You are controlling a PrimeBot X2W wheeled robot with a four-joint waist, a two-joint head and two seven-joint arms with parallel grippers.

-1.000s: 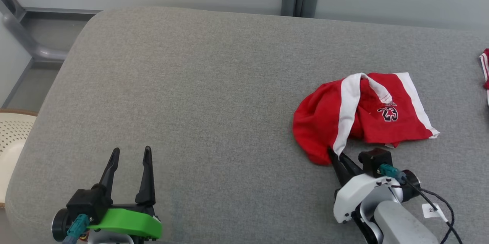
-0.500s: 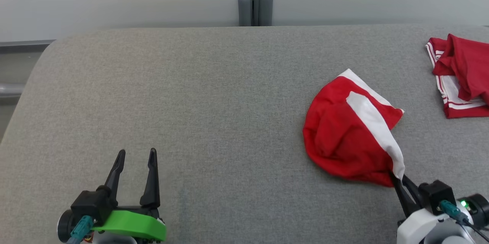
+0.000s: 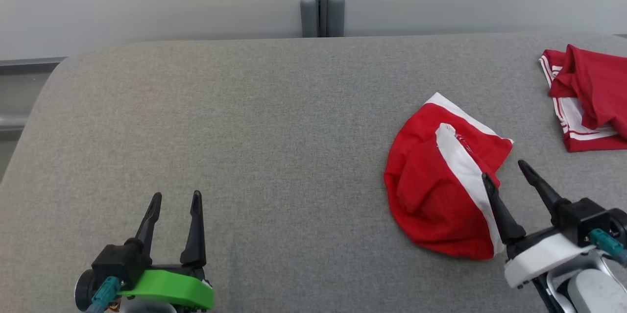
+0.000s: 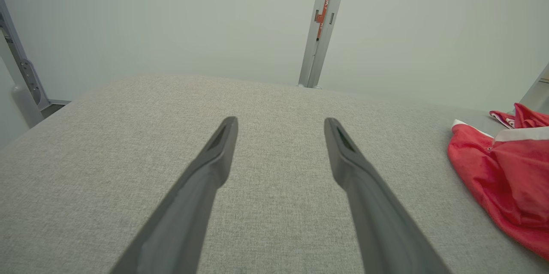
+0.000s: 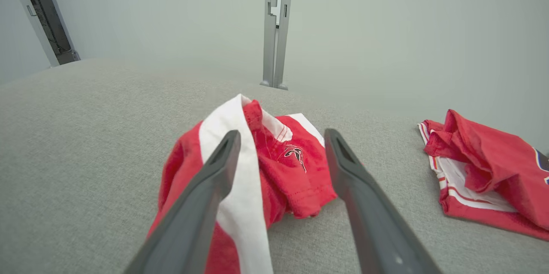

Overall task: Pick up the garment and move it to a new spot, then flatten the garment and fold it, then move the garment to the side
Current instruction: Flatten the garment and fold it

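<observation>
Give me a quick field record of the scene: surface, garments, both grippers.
surface: grey fabric surface
garment: red shorts, white stripe, crumpled, unfolded, lying right of centre
other item: second red garment, far right, apart from the shorts
left gripper: open, empty, above bare fabric
right gripper: open, at the shorts' near edge, gripping nothing

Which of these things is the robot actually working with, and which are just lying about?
Part of the job:
- crumpled red garment with a white stripe
- right gripper, open at its edge
- grey fabric surface under it

Just lying about:
- second red-and-white garment, far right
- grey post behind
- left gripper, open over bare fabric
</observation>
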